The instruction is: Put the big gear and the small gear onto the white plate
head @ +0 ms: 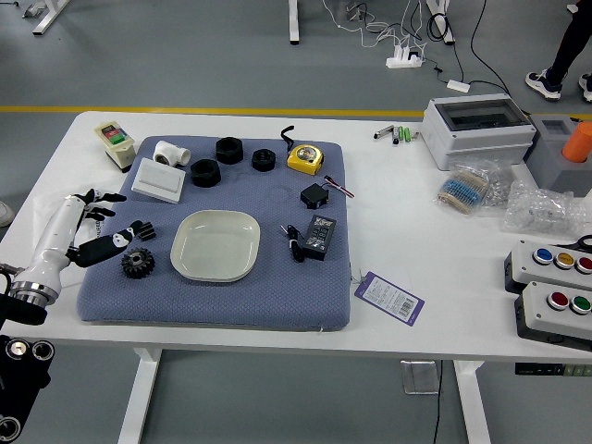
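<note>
My left hand (113,220) reaches in from the left over the blue mat's left edge, its fingers spread and nothing visibly grasped. The big black gear (138,263) lies on the mat just below the hand. A smaller dark toothed piece (144,230), which looks like the small gear, is right at the tip of the lower digit; whether they touch I cannot tell. To the right of both, the white plate (215,245) lies on the mat with nothing on it. My right hand is out of view.
Behind the plate are black rings (205,173), a white box (158,180), a white pipe fitting (172,154) and a yellow tape measure (305,158). A black adapter (319,237) lies right of it. Button boxes (555,310) stand far right. A person's legs (566,51) show at top right.
</note>
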